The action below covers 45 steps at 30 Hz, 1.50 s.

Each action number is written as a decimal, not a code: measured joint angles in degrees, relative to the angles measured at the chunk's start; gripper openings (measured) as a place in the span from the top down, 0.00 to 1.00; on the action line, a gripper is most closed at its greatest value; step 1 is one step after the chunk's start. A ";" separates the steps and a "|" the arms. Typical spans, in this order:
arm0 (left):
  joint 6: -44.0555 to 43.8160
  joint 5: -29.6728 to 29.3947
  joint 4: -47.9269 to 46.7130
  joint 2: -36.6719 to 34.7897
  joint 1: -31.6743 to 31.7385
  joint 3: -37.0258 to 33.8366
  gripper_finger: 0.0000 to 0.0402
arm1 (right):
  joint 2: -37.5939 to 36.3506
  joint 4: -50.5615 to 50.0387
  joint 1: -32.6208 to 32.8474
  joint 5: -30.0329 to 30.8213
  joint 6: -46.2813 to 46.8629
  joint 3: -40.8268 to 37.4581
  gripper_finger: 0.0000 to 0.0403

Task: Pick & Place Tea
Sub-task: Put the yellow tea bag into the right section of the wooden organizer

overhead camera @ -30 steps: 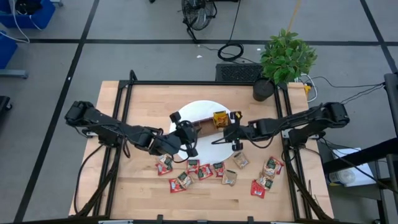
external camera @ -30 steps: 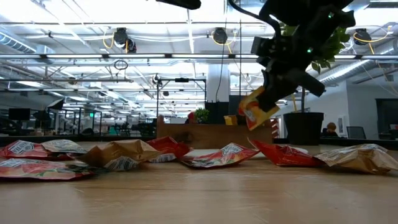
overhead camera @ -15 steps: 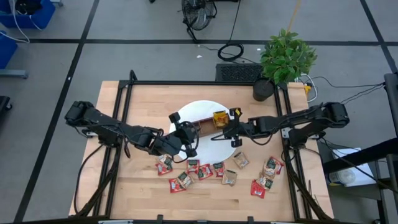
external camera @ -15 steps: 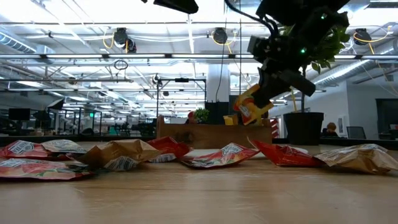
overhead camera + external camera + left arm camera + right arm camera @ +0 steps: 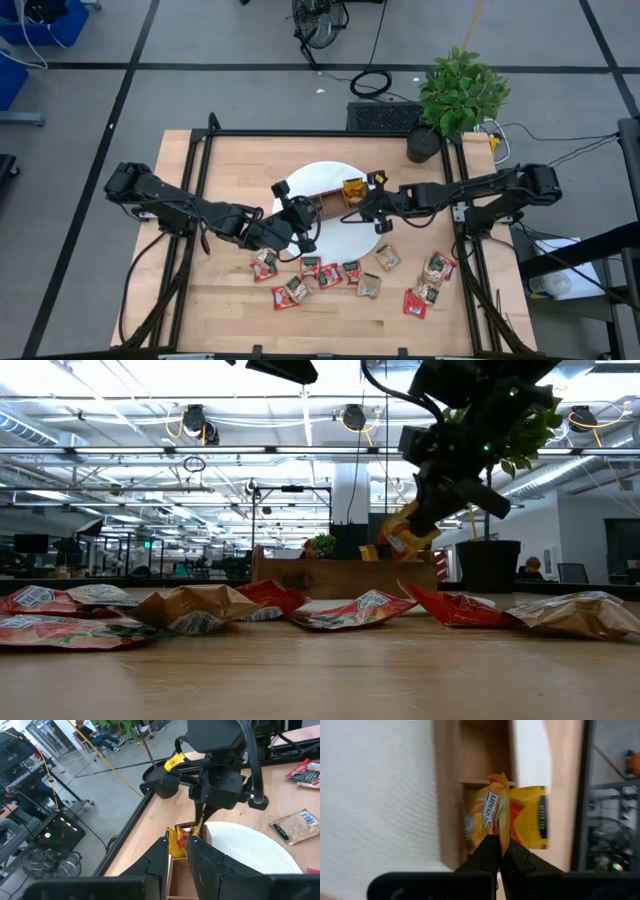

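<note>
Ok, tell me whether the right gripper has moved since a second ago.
Yes. In the high view the right gripper has moved slightly up the picture, staying over the wooden tray's yellow-sachet end.

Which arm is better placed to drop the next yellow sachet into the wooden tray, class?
The right. Its right gripper is shut on a yellow sachet directly above the wooden tray. The left gripper waits beside the tray over the white plate.
</note>
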 joint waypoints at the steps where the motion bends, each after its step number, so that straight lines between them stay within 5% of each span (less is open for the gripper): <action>1: 0.00 0.00 -0.01 0.00 0.00 0.00 0.80 | 0.00 -0.09 0.00 -0.95 -0.01 0.00 1.00; 22: 0.04 -0.04 0.16 0.00 0.00 0.00 0.80 | 0.31 -1.37 -0.20 -1.28 -0.36 0.00 1.00; 29: 0.02 -0.04 0.13 0.00 0.00 0.00 0.80 | 2.77 -0.80 -2.95 -5.56 -1.18 0.00 1.00; 45: 0.02 -0.02 -0.10 0.00 -0.02 -0.02 0.80 | 6.86 1.71 -2.84 -2.71 -1.53 0.00 0.99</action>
